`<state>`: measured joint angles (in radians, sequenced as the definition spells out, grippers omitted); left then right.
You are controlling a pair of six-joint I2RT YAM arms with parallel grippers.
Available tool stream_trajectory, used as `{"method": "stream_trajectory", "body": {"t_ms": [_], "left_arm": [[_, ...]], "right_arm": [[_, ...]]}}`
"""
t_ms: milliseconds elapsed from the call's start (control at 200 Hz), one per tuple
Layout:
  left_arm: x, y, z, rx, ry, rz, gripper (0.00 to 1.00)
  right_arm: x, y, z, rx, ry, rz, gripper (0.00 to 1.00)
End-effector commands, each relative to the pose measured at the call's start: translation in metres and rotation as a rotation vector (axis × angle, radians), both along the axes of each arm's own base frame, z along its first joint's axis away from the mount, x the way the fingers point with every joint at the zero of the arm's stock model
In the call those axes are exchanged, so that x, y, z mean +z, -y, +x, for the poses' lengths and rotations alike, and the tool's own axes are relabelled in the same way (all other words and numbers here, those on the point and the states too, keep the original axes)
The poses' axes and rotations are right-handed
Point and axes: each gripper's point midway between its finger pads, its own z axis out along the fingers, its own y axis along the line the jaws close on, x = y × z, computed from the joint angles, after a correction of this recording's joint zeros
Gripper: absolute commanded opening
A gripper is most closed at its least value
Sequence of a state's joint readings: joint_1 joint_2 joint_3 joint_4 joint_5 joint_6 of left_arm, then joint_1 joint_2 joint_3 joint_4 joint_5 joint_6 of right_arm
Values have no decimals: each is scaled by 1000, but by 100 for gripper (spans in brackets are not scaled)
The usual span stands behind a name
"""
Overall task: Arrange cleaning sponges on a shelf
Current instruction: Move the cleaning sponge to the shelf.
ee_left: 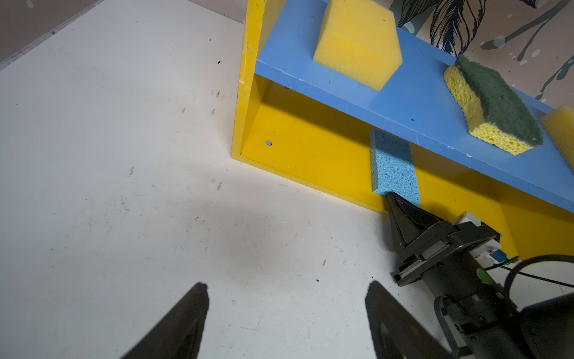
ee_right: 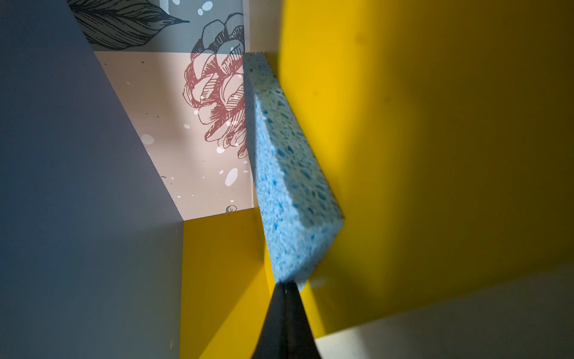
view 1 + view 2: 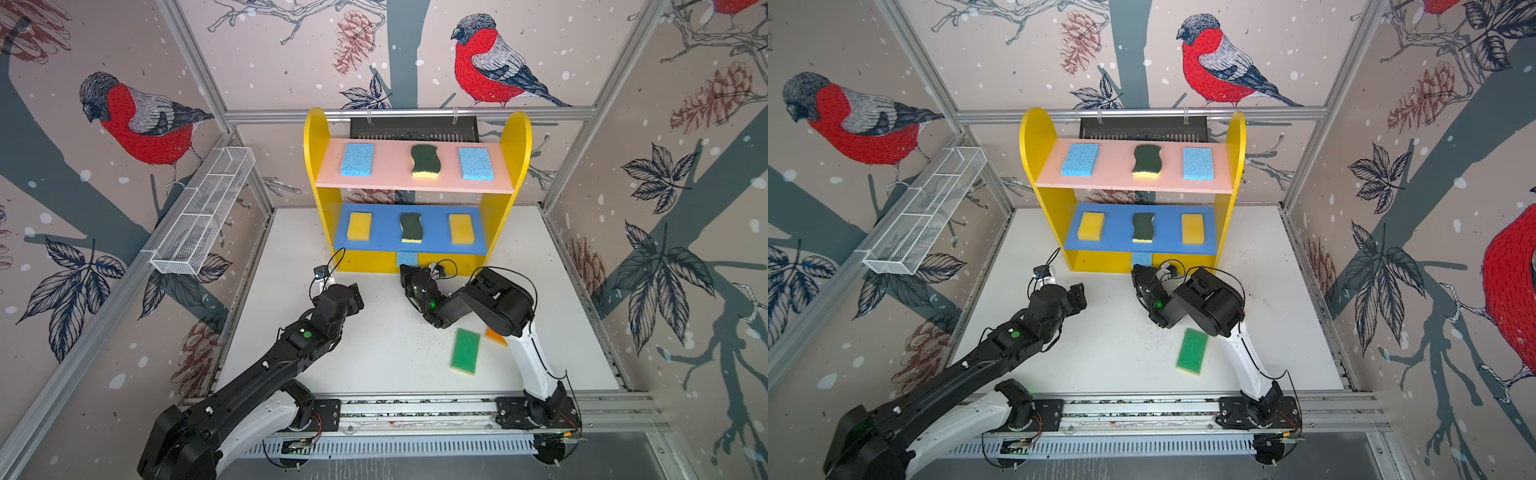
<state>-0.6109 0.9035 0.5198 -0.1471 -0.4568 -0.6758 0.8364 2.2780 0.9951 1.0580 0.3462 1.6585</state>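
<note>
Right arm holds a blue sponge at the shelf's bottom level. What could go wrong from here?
The right gripper pinches the light blue sponge only at its near end, so it may sag or catch the blue middle board above. The green sponge and orange sponge lie beside the right arm; pulling back could knock them.

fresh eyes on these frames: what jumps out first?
The yellow-sided shelf at the back of the table, its pink board and blue board each carrying three sponges in a row. Next, the right claw shut on a light blue sponge at the front of the bottom level. A green sponge lies loose on the table beside the right arm; the left claw hangs open and empty.
</note>
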Motion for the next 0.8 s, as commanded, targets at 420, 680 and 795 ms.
{"method": "stream_trajectory", "body": {"t_ms": [420, 680, 795], "left_arm": [[-4, -2, 0, 12, -10, 5, 80], [-5, -3, -3, 11, -22, 3, 80], [-4, -4, -4, 14, -20, -1, 80]], "right_arm": [[-78, 21, -26, 34, -247, -178, 0], [-78, 23, -23, 56, -251, -172, 0], [-76, 22, -25, 68, -245, -165, 0]]}}
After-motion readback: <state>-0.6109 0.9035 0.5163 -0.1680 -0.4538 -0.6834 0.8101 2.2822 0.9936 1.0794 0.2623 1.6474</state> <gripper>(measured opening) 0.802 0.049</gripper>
